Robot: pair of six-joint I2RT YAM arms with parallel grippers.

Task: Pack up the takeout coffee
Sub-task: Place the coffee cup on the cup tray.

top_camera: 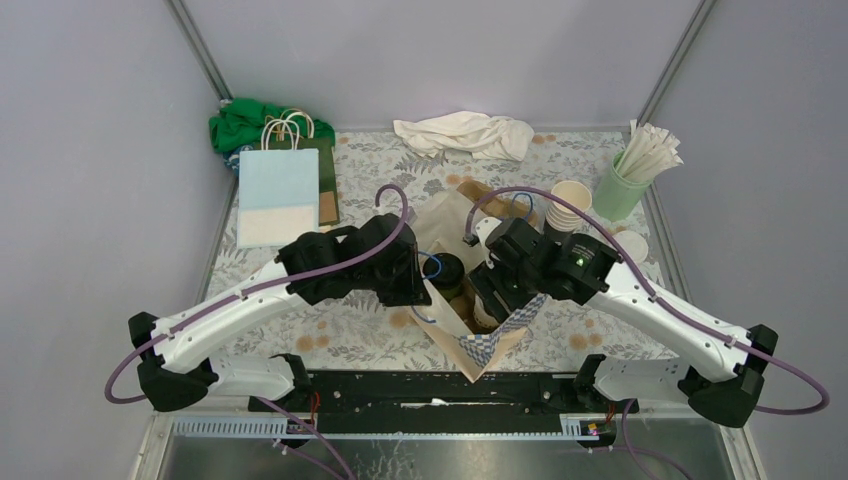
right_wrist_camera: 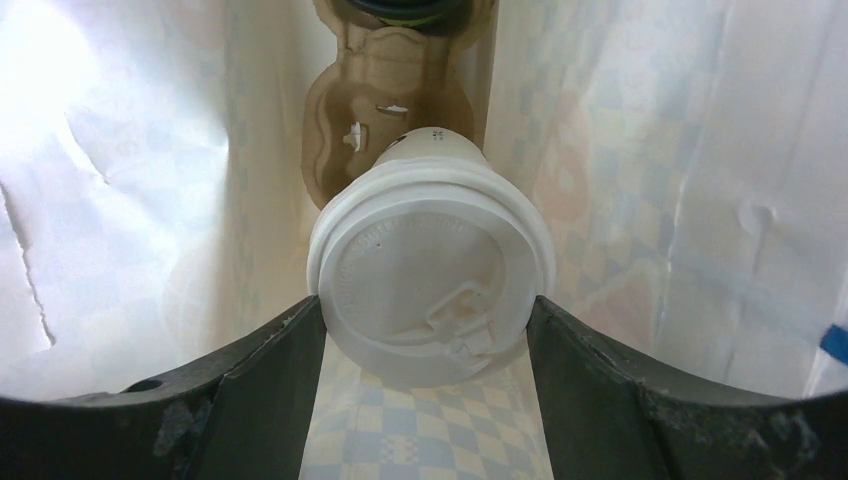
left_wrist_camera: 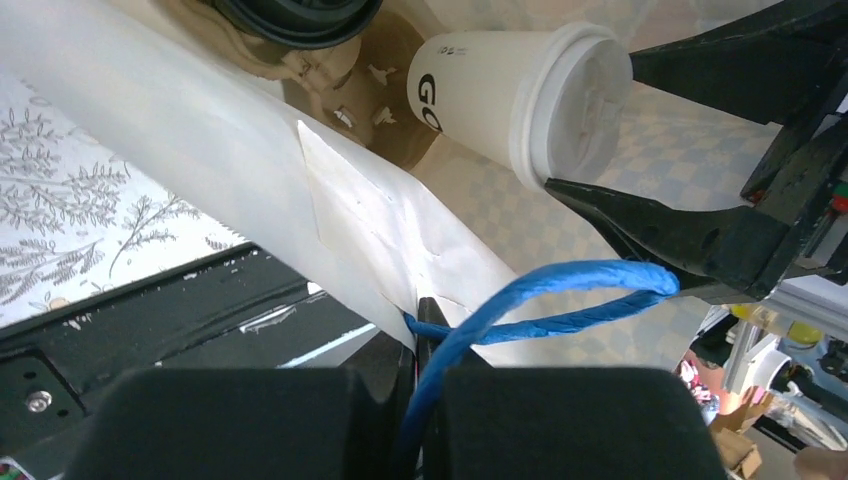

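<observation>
Lidded cup (right_wrist_camera: 430, 250): right hand (right_wrist_camera: 428, 305) grips it, long axis points at carrier (right_wrist_camera: 385, 100) just beyond; left hand (left_wrist_camera: 420, 385) pinches bag handle (left_wrist_camera: 560, 280).

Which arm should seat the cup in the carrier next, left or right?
Right. The right gripper holds the lidded cup inside the bag, over the cardboard carrier. The left gripper is shut on the bag's blue handle, so it is busy.
</observation>
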